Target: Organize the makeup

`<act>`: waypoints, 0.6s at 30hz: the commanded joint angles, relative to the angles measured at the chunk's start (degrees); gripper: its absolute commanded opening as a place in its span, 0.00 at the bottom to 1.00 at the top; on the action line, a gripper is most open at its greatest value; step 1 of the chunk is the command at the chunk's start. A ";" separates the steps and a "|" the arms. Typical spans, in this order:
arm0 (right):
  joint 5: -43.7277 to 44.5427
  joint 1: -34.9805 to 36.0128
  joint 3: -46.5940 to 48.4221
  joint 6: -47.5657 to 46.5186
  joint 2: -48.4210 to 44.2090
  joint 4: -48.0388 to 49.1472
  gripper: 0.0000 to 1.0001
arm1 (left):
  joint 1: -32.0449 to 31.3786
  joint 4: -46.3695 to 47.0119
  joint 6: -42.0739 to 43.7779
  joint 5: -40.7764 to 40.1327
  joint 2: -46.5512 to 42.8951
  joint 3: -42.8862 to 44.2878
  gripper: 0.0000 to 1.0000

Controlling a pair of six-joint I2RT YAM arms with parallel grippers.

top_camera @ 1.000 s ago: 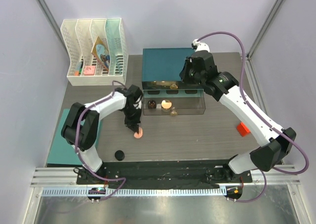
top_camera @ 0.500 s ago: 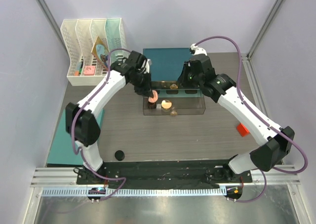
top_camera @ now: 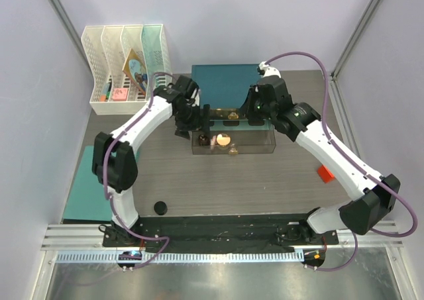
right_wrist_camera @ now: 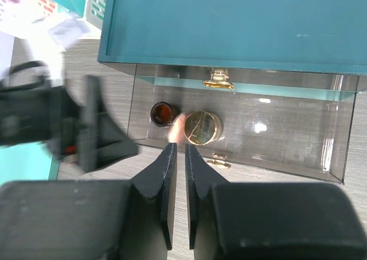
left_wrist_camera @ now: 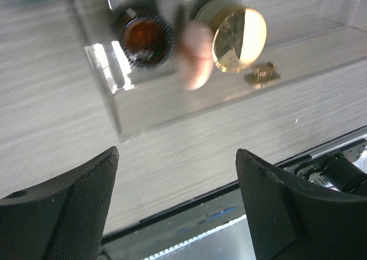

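1. The left tool (left_wrist_camera: 175, 156) hangs over the clear drawer (left_wrist_camera: 149, 108) with its fingers wide apart and nothing between them. The pink blush compact (left_wrist_camera: 194, 56) shows inside the drawer only as a blur. The dark brown jar (left_wrist_camera: 146, 39) is at its 9 o'clock and the gold compact (left_wrist_camera: 238, 30) at its 3 o'clock. I cannot tell whether the pink compact lies flat or leans on the gold one.
2. The step in hand looks like the drop-off of that pink compact. To finish it well, lift the left tool straight up with the fingers held apart, so no pad clips the drawer wall or sweeps the jar.
3. Before leaving, look down once more. If the pink compact rides on the gold rim, a light push toward the jar should seat it.
4. The right tool (right_wrist_camera: 178, 148) hovers by the teal box's front edge, its fingers all but together and gripping nothing. From above, both arms crowd the drawer, the left from 9 o'clock and the right from 2 o'clock. It seems wise to move only one at a time.
5. A black jar (top_camera: 159, 208) sits alone on the bench (top_camera: 265, 181) at 7 o'clock, well apart from the drawer, and is probably the next pick. Come down on it from above with the tool opened wide.
6. The drawer floor toward 3 o'clock is bare, which makes it a safer landing spot than the crowded 9 o'clock end.
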 commanded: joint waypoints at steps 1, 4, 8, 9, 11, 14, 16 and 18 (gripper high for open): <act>-1.28 -0.21 -0.70 0.56 -2.22 2.57 0.17 | 1.20 -5.46 1.55 -7.60 -11.61 -3.09 0.88; -2.68 -0.21 -1.13 0.65 -1.61 3.19 0.17 | 1.73 -10.56 1.47 -10.87 -15.22 -7.47 0.90; -4.53 -0.21 -0.79 0.38 -0.20 3.72 0.17 | 2.17 -15.40 -0.37 -13.61 -19.88 -15.74 0.92; -4.88 -0.21 -0.70 0.21 0.32 3.81 0.17 | 2.26 -16.19 -0.90 -13.69 -20.77 -17.59 0.92; -5.76 -0.29 -0.52 0.12 0.85 4.07 0.17 | 2.26 -16.46 -3.09 -13.52 -23.13 -22.95 0.93; -6.81 -0.21 -0.17 -0.14 1.73 4.42 0.17 | 2.26 -15.58 -5.12 -12.73 -25.34 -30.33 0.95; -7.17 -0.21 -0.08 -0.14 2.17 4.42 0.18 | 2.26 -14.18 -7.66 -11.50 -27.36 -35.50 0.97; -7.61 -0.21 -0.17 -0.23 2.34 4.51 0.18 | 2.26 -11.98 -9.86 -9.31 -29.20 -40.16 0.97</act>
